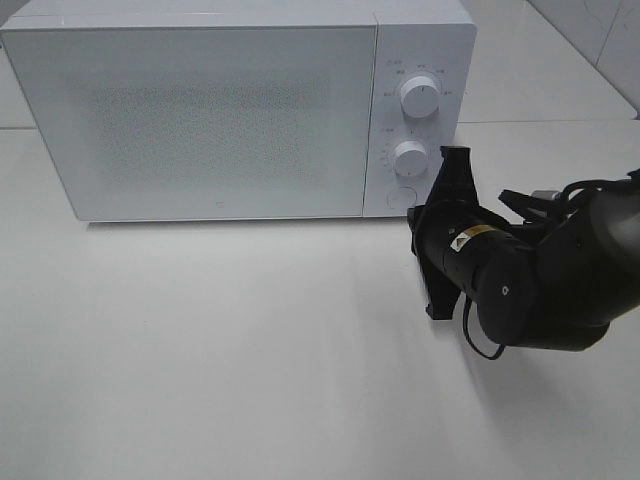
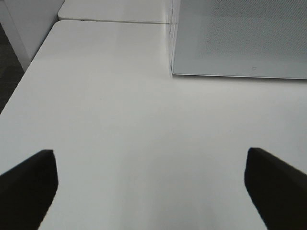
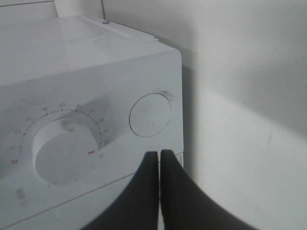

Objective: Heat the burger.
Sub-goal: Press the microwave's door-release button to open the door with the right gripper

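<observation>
The burger is not in view in any frame. The white microwave (image 1: 200, 120) stands at the back of the table with its door closed. My right gripper (image 1: 415, 213) is shut and empty. Its tips (image 3: 159, 152) are just short of the round button (image 3: 150, 115) at the bottom of the control panel, beside the lower knob (image 3: 62, 153). I cannot tell if they touch the panel. My left gripper (image 2: 153, 191) is open and empty, low over the bare table, with the microwave's front corner (image 2: 230, 43) ahead of it. The left arm is out of the high view.
The control panel has an upper knob (image 1: 419, 97), a lower knob (image 1: 410, 158) and the round button (image 1: 399, 197). The white table (image 1: 220, 340) spreads in front of the microwave. A second table surface (image 2: 115, 9) adjoins behind, and the table's left edge (image 2: 19, 81) drops off.
</observation>
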